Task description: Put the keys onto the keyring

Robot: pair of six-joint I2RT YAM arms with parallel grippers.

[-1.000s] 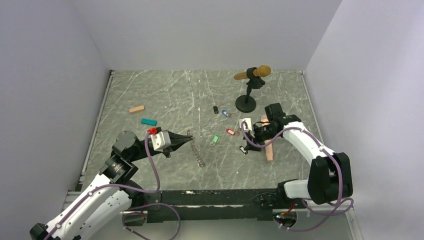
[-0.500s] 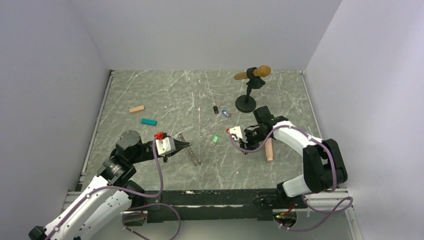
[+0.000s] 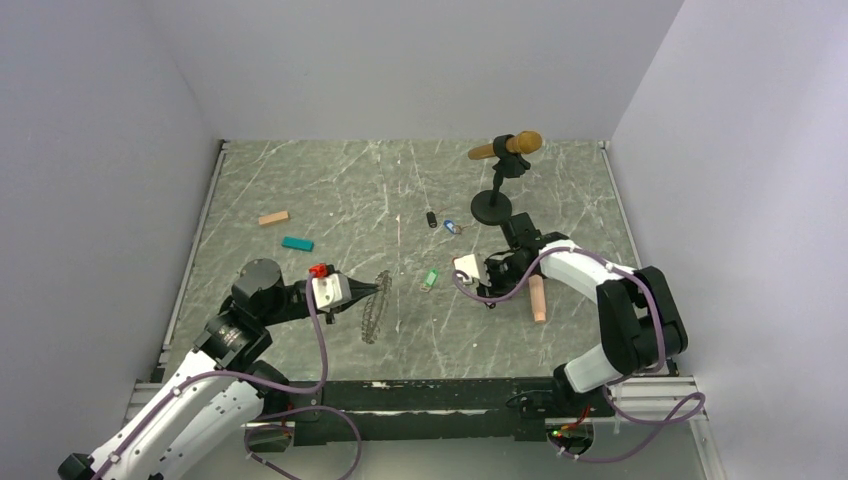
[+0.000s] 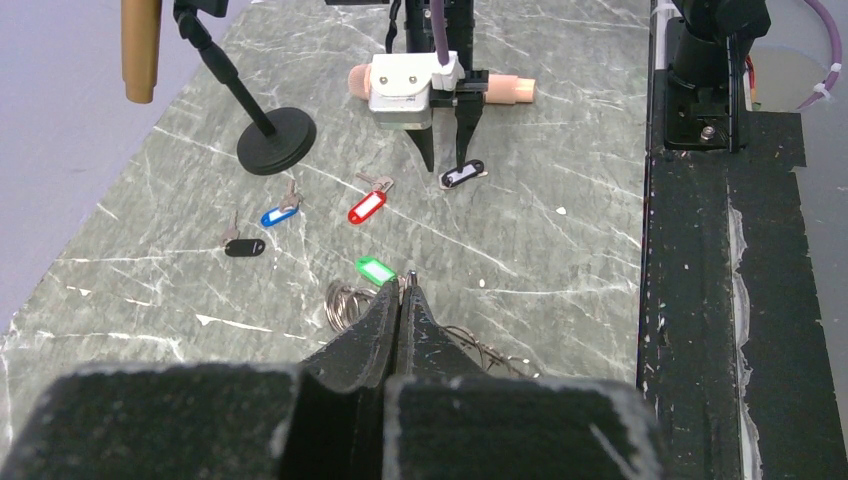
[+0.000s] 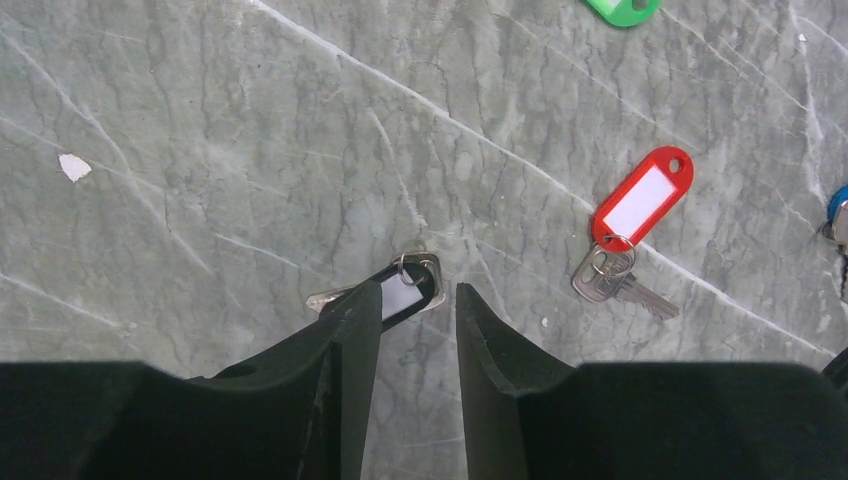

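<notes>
My left gripper is shut on the rim of the keyring, a dark beaded ring hanging tilted below it; its loops show beside my closed fingers in the left wrist view. My right gripper is open, tips down at the table, over a black-tagged key that lies partly under its left finger. A red-tagged key lies to the left of it. A green-tagged key lies between the arms. A blue-tagged key and another black-tagged key lie farther back.
A gold microphone sits on a stand with a round black base. A pink cylinder lies by the right arm. A tan block and a teal block lie at the left.
My left gripper drew back slightly and turned the keyring, which now hangs more face-on. My right gripper moved down and settled over the black-tagged key, covering the red tag from above.
</notes>
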